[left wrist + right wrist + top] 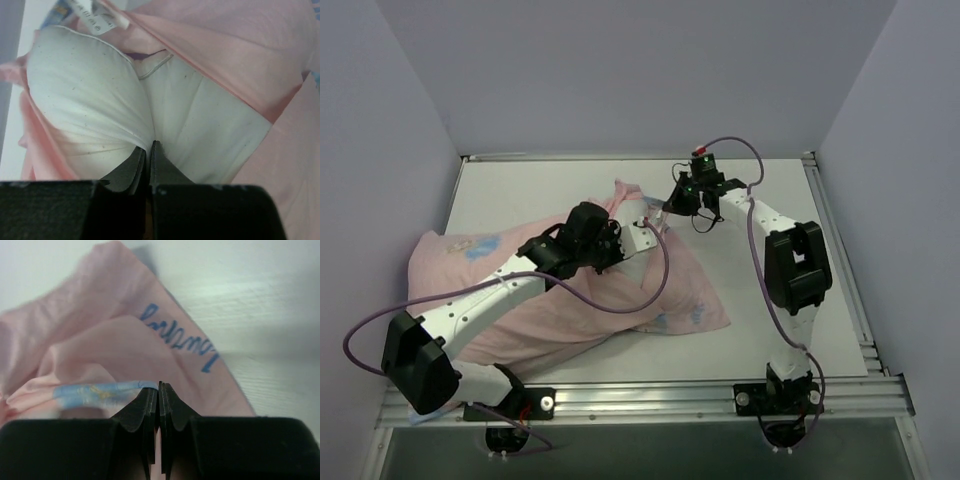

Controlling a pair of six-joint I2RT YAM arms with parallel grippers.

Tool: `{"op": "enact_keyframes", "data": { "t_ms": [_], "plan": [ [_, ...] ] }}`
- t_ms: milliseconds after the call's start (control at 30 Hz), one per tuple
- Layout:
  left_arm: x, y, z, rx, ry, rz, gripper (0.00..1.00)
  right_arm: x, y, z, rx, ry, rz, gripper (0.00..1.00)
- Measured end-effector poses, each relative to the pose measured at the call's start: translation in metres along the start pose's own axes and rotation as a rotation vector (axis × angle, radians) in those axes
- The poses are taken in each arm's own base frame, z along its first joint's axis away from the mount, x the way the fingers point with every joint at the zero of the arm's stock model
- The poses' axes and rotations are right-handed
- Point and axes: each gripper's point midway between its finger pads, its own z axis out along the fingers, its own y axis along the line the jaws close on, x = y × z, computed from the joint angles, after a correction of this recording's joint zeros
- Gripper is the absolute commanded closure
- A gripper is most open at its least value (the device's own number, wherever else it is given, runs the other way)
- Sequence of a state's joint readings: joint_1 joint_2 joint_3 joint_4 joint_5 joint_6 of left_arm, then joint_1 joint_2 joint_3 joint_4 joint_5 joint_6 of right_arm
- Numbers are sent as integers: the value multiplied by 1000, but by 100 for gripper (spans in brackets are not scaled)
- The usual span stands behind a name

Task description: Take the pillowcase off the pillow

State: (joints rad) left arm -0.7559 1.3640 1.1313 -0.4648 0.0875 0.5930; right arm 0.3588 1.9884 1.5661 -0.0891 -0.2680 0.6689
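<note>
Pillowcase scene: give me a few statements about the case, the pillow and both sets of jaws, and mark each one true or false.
1. The left jaws are shut on the white pillow. True.
2. The right jaws hang open above the table. False: they are shut on an edge of the pillowcase.
3. The pillowcase shows mostly its blue side. False: it shows mostly pink, with only small blue patches.
4. Part of the pillow is bare, not covered by the pillowcase. True.
</note>
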Motion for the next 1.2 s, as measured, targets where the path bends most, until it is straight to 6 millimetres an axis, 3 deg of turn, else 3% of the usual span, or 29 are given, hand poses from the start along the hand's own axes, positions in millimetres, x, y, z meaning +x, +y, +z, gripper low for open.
{"op": "enact_keyframes", "data": {
  "t_ms": [167, 233, 400, 500, 567, 667, 767, 800, 833, 900, 933, 1000, 1033, 1067, 1200],
  "plan": [
    [-6, -11, -21, 99, 9, -24, 98, 63, -93, 13, 117, 168, 104, 100],
    [-12, -20, -31, 141, 11, -19, 98, 75, -112, 16, 130, 215, 145, 100],
    [-2, -37, -84, 186, 57, -87, 98, 38, -136, 22, 129, 81, 112, 100],
    [6, -16, -96, 94, 74, -150, 98, 34, -144, 15, 141, 13, 62, 100],
    [13, -3, -92, 50, 98, -182, 98, 48, -148, 1, 165, 7, 28, 100],
    [20, 0, -70, 69, 144, -198, 98, 64, -147, -24, 188, 17, -19, 100],
    [16, -1, -48, 117, 162, -202, 94, 59, -130, -42, 163, -5, -61, 100],
    [10, 1, -43, 126, 155, -203, 87, 55, -121, -48, 143, -20, -73, 100],
    [2, 4, -40, 133, 140, -200, 68, 52, -112, -54, 121, -36, -82, 100],
    [-23, 11, -37, 136, 89, -192, 49, 54, -90, -64, 69, -56, -104, 100],
    [-37, 15, -37, 135, 55, -190, 33, 60, -79, -68, 44, -54, -114, 100],
    [-62, 18, -36, 137, -7, -182, 21, 77, -62, -74, -3, -46, -131, 100],
    [-74, 17, -34, 143, -36, -176, 1, 91, -54, -77, -31, -30, -123, 100],
    [-81, 15, -31, 151, -53, -170, 6, 99, -51, -80, -51, -18, -115, 100],
    [-87, -5, -7, 203, -42, -167, 6, 131, -40, -92, -117, 43, -64, 100]
  ]
}}
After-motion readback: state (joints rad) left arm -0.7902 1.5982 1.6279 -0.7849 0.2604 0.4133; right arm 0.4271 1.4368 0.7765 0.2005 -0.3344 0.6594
